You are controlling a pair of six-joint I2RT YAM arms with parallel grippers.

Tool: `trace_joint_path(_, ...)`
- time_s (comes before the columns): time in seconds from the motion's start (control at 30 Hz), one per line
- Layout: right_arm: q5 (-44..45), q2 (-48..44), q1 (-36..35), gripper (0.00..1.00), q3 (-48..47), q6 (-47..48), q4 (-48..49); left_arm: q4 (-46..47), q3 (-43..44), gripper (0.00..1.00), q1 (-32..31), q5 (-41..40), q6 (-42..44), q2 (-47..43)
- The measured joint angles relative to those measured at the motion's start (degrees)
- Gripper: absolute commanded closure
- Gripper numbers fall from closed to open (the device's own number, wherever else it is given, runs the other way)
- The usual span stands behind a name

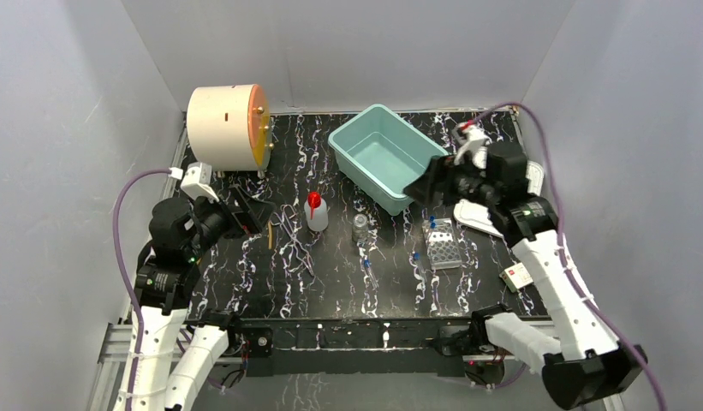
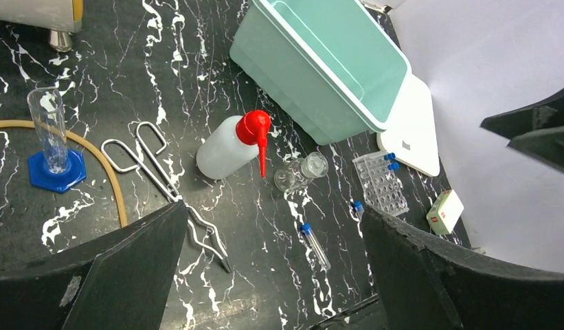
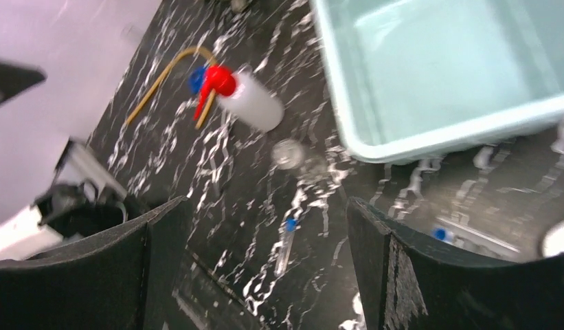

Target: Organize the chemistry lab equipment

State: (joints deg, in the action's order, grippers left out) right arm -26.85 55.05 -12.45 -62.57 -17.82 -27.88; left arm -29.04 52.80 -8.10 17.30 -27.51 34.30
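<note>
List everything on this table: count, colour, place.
Plastic bin: one, teal, back centre.
Big drum: one, cream-orange, back left.
Squeeze bottle: one, white, red nozzle, centre.
Glass vial: one, clear, beside bottle.
Tube rack: one, clear, beside vial.
Thin tubes: four, blue-capped, two racked, two loose.
Glass cylinder: one, blue base, left.
Tubing: one, yellowish, left.
Tongs: one, silver, left of bottle.
Flat lid: one, white, beside bin.
Small box: one, white-red, right edge.
Left gripper, right gripper: black, open.

No legible text anywhere; only an unreadable red marking on the small white box [image 2: 445, 211].
</note>
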Motion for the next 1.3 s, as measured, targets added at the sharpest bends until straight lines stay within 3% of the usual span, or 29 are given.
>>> trace_joint_path(0.17,9.5,5.3,-18.4,0.11,-1.1,0.0,0.1,-0.1,-0.6,0.02,0.0,0.1,-0.2,0.0)
trace_joint_path(0.37,23.3,11.0,-30.0,0.14,-1.7,-0.3,-0.1,-1.6,-0.7,0.02,0.0,-1.1,-0.6,-0.4)
trace_joint_path(0.5,31.2,13.6,-33.7,0.19,-1.7,-0.5,-0.8,-2.5,-0.7,0.02,0.0,-1.9,-0.7,-0.6)
trace_joint_path(0.8,39.7,16.2,-37.9,0.44,1.9,-2.1,-2.2,-2.9,-2.9,0.02,0.0,-2.7,-1.5,-0.7)
trace_joint_path(1.1,40.7,19.0,-45.6,0.43,10.1,-8.7,-2.2,-2.8,-3.5,0.02,0.0,-3.4,-2.3,-0.1)
trace_joint_path(1.3,41.8,24.9,-49.6,0.5,14.2,-13.6,1.0,-2.8,-3.7,0.02,0.0,-3.5,-2.8,0.2)
